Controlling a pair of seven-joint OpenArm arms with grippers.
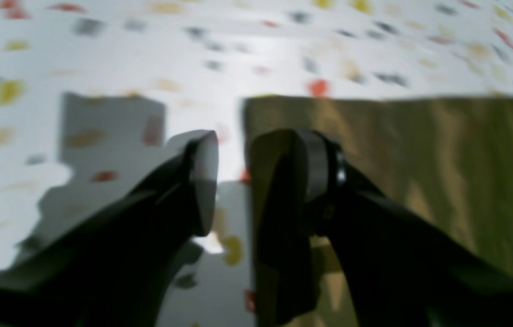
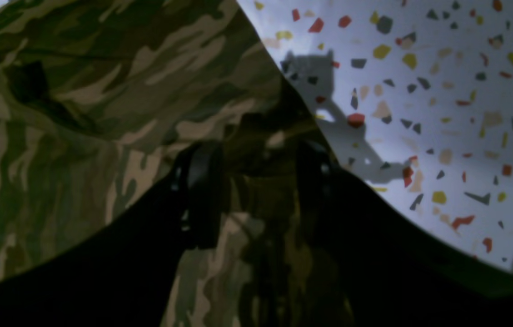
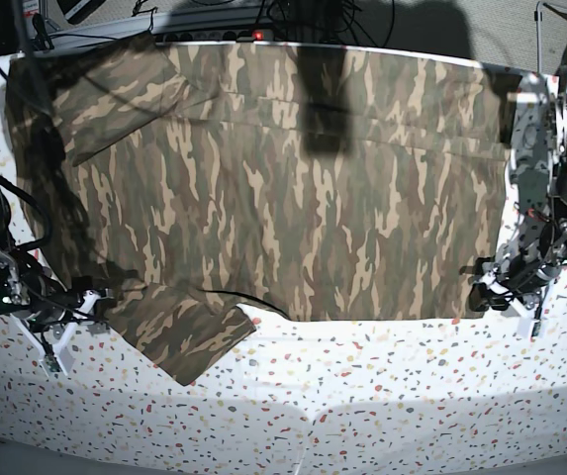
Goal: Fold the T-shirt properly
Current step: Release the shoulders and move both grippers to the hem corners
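The camouflage T-shirt [image 3: 283, 198] lies spread flat across the speckled table, with one sleeve [image 3: 184, 336] angled toward the front left. My left gripper [image 3: 486, 292] sits at the shirt's front right corner. In the blurred left wrist view its jaws [image 1: 238, 141] stand apart, one finger over bare table and the other over the shirt [image 1: 420, 159] edge. My right gripper [image 3: 70, 312] is at the shirt's left edge beside that sleeve. Seen from the right wrist, its jaws [image 2: 256, 154] are apart above the cloth [image 2: 102, 91], which shows in the gap below.
The white terrazzo table [image 3: 362, 386] shows as a bare strip in front of the shirt, up to its front edge. Cables and a power strip [image 3: 253, 30] run along the back. The left arm's body [image 3: 540, 148] stands by the shirt's right edge.
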